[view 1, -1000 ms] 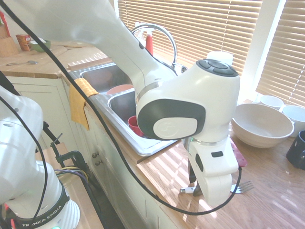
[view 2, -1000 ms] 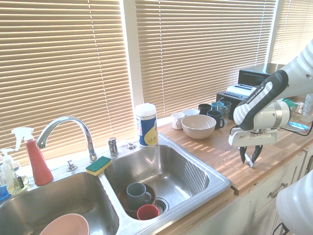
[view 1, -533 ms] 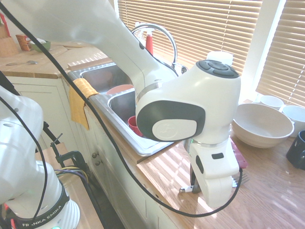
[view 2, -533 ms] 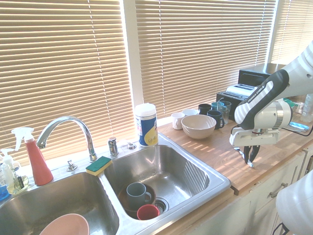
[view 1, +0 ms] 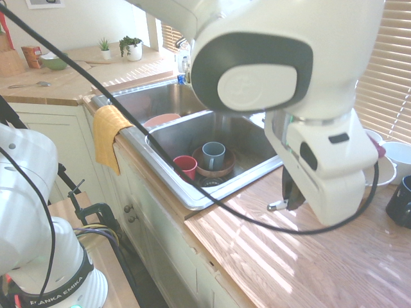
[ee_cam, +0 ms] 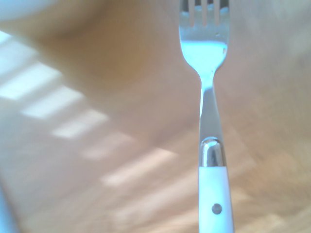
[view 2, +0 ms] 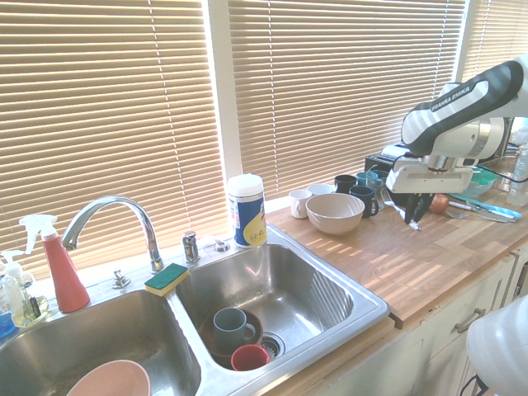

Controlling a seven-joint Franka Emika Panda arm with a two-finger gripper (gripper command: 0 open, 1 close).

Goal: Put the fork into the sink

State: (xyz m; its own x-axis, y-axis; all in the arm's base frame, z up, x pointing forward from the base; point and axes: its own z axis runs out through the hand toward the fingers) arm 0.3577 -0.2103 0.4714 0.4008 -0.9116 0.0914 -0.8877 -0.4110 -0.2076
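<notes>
Spanning the frame, a wooden counter (view 2: pixel 412 256) runs under windows closed off by slatted blinds (view 2: pixel 330 82), striped with sunlight. Set into it: the stainless double-basin sink (view 2: pixel 313 297) with curved chrome faucet (view 2: pixel 115 214). Right basin holds a grey-blue mug (view 2: pixel 231 326) standing on a brown dish and a red cup (view 2: pixel 249 357) just beside it; left basin holds a pink bowl (view 2: pixel 111 381). On the sink ledge: green-and-yellow sponge (view 2: pixel 167 278), red spray bottle (view 2: pixel 62 268), white wipes canister (view 2: pixel 247 210). A yellow cloth (view 1: pixel 108 138) hangs over the sink's front edge. Further along the counter: large white bowl (view 2: pixel 334 212) with several mugs clustered behind it, dark toaster past them. The claw (view 2: pixel 415 213) hangs above the counter beyond the bowl, well apart from the sink and raised off the wood. The fork (ee_cam: pixel 208 121) is in its grip: the wrist view shows the white handle running out from the claw to the silver tines, wood blurred beneath; in the first exterior view a short metal end pokes out beside the dark fingers (view 1: pixel 292 192). Claw reads as clamped on the fork's handle. Fork off the counter, not yet over either basin.
</notes>
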